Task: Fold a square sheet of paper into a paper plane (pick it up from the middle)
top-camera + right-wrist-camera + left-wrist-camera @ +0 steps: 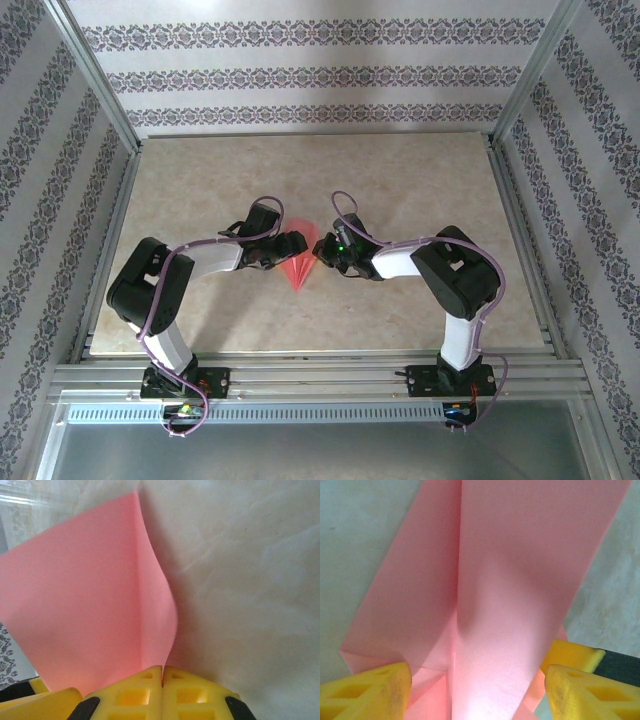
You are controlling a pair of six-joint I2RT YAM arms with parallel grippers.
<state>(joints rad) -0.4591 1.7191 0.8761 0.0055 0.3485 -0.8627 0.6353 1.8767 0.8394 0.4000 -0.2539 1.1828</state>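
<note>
Paper plane (95, 610) — in right gripper (162, 672)

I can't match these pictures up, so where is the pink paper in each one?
Top external: paper, middle of the table.
Left wrist: paper fills the centre, its lower end between two spread yellow fingers.
Right wrist: paper fills the left half, rising from shut yellow fingers.
Shared landmark: the beige table around the paper.

From above and behind, one camera is overlooking the table (400, 190). Both wrist cameras are peering closely at the paper plane (298, 268).
</note>
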